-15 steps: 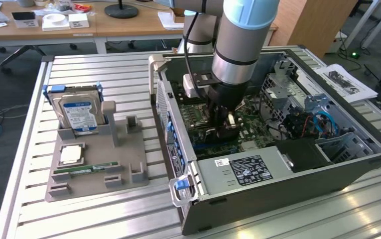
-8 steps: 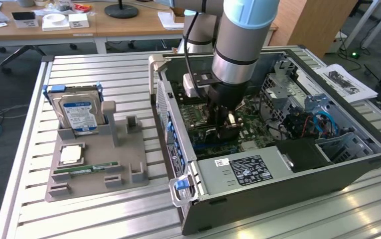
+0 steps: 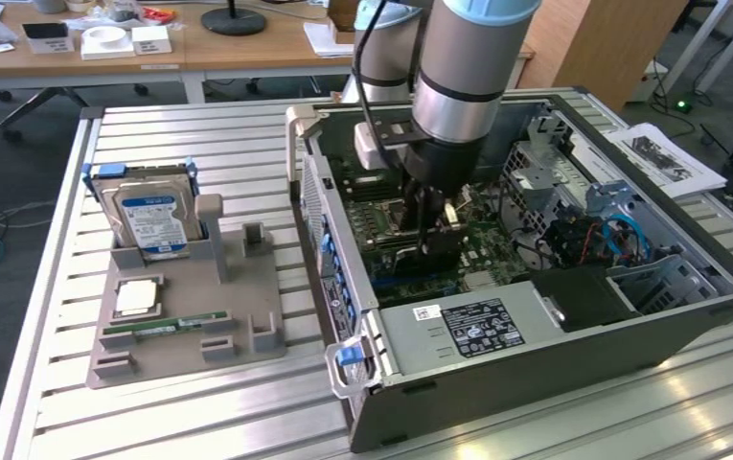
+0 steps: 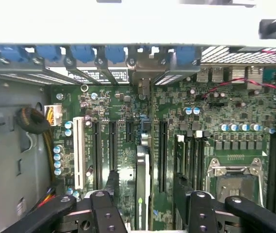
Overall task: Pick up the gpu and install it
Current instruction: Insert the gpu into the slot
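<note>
I am holding the gripper (image 4: pixel 144 206) inside the computer case (image 3: pixel 673 316), fingers (image 4: pixel 101 211) open on either side of the gpu (image 4: pixel 143 184), standing edge-on over the motherboard (image 4: pixel 235 126), centre frame.

Your arm (image 3: pixel 469 67) comes down almost vertically from the far side, wrist pointing straight down into the open case. Your gripper (image 4: pixel 144 208) sits low over the board, its two black fingers (image 4: pixel 101 211) apart on either side of the gpu (image 4: pixel 142 184), which stands on edge between them.
</note>
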Action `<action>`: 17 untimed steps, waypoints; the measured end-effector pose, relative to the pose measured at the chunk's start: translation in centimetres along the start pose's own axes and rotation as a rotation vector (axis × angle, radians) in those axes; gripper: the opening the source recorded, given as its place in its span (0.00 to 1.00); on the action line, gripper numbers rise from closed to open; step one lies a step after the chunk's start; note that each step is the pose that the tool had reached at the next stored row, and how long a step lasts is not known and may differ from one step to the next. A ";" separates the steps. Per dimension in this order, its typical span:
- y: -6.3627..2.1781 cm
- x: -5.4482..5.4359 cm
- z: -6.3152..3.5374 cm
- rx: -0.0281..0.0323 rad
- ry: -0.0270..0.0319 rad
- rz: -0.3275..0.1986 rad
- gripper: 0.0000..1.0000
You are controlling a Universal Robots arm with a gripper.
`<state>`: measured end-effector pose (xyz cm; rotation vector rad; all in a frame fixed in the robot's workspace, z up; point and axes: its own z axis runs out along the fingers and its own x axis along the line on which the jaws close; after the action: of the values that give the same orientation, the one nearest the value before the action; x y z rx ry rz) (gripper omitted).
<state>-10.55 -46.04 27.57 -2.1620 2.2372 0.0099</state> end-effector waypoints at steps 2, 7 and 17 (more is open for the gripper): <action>-0.01 0.0 -0.69 -0.0001 0.0001 0.000 0.57; -0.04 -0.1 -2.16 0.0000 0.0000 0.000 0.57; -0.07 -0.1 -4.48 0.0000 0.0000 0.000 0.57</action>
<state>-10.55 -46.04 32.06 -2.1620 2.2372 0.0099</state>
